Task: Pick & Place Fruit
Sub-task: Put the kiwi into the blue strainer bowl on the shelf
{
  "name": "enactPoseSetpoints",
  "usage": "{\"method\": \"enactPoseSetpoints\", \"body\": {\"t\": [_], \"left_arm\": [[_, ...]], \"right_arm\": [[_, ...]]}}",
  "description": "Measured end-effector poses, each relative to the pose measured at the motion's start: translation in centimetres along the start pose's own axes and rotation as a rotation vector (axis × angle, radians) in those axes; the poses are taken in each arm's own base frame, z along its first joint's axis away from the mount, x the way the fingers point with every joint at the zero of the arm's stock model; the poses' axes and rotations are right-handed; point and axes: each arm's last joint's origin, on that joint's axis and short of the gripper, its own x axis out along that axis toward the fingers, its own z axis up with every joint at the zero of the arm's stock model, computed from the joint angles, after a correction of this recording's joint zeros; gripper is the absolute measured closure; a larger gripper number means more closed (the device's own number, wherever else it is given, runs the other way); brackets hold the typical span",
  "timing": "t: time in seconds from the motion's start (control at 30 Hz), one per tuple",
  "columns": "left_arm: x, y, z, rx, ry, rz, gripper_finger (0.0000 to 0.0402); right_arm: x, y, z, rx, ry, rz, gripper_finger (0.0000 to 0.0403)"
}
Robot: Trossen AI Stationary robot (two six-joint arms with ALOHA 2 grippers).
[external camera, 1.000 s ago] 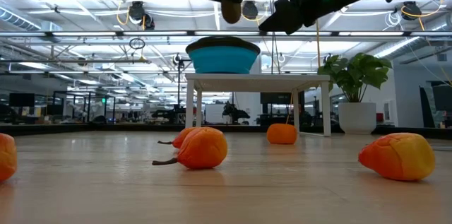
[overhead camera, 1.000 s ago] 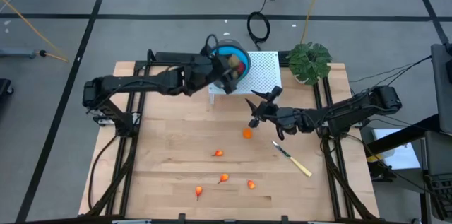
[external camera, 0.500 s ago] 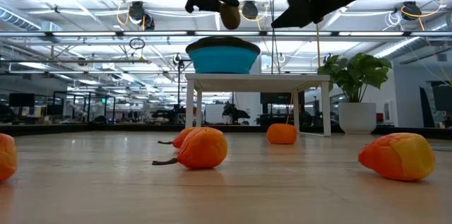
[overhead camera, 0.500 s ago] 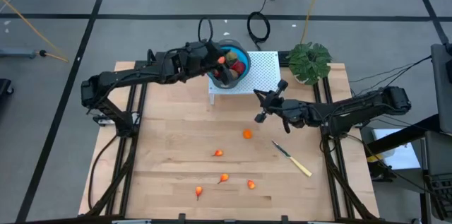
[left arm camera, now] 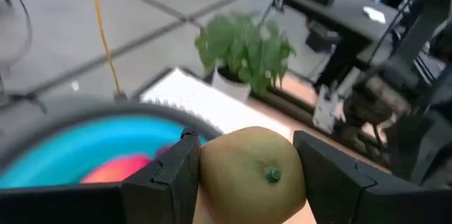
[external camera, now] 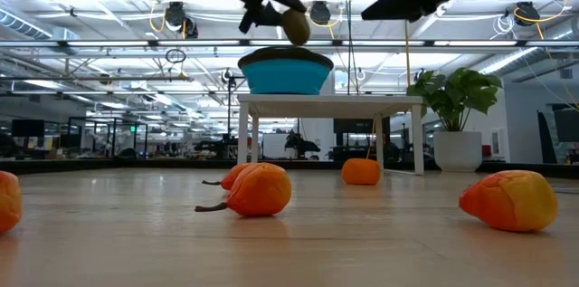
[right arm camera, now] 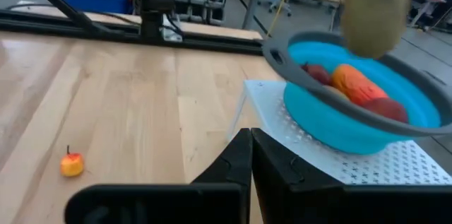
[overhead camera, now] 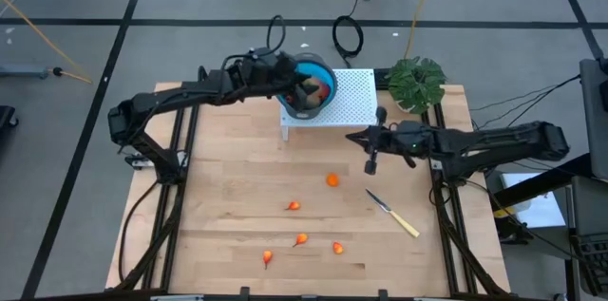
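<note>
Nearest the front edge of the counter [overhead camera: 228, 244], well away from the bowl [overhead camera: 318, 81], small orange fruits [overhead camera: 301, 239] lie scattered, with a knife [overhead camera: 393, 214] off to one side. Closer to the bowl, the right hand [overhead camera: 372, 160] hangs over the wood with its fingers pressed together and empty. At the bowl itself, the left hand [left arm camera: 247, 174] pinches a brown-green fruit [left arm camera: 253, 176] just above the rim. The drop probably goes best with the fruit centred over the red pieces [right arm camera: 357, 86] inside, lowered close, then released.
</note>
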Motion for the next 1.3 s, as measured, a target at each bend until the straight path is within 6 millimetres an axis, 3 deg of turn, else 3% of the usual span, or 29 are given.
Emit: {"method": "enactPoseSetpoints", "body": {"t": [0.23, 0.93, 1.17, 1.3], "left_arm": [[-0.3, 1.9, -1.2, -0.065, 0.159, 0.038, 0.0199], [-0.7, 3.7, -1.2, -0.21, 0.212, 0.016, 0.0199], [-0.7, 3.8, -1.2, -0.205, 0.21, 0.015, 0.0199], [-0.6, 3.5, -0.7, -0.102, 0.164, -0.06, 0.0199]], "right_arm": [[-1.0, -0.3, 0.5, 0.008, -0.03, -0.004, 0.0402], [-1.0, -0.3, 0.2, -0.001, 0.0, 0.0, 0.0402], [-1.0, -0.3, 0.2, -0.001, 0.0, 0.0, 0.0403], [-1.0, -0.3, 0.2, -0.001, 0.0, 0.0, 0.0403]]}}
